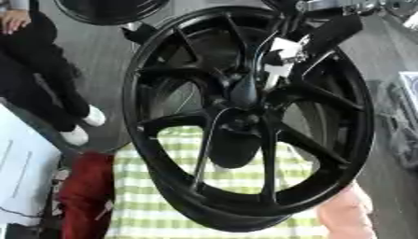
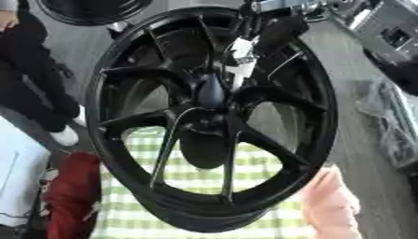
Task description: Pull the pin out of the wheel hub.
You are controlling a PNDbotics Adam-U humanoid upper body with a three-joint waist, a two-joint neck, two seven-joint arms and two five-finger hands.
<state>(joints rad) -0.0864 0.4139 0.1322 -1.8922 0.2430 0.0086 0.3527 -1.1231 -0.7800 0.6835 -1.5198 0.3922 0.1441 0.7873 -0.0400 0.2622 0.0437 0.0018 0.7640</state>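
Black multi-spoke wheel hub [image 1: 245, 116] fills centre of frame, standing on edge, tilted, its lower rim over a green/white checked cloth [image 1: 155, 196]. A pink cloth lies by the lower-right rim.

Right arm enters from upper right of frame. Right hand [image 1: 282, 58] sits w/ silver parts over the spokes just above centre, reaching twd the hub bore. A dark tapered piece [image 2: 211, 91] stands out of the centre, directly below the hand; judged to be the pin, but black on black, so not certain. Fingers: cannot tell whether open, curled, or already on the pin; outline merges w/ spokes.

Left hand: not visible in either view.

Step in hand (judgement): approach/grasp phase. Pin appears seated in hub, not yet withdrawn.

Next move calls for: fingers closing round the exposed end of the pin, then a pull straight along the pin axis, away from hub face. Off-axis pull could bind the pin or tip the wheel; the wheel needs to be braced at the rim during the pull.
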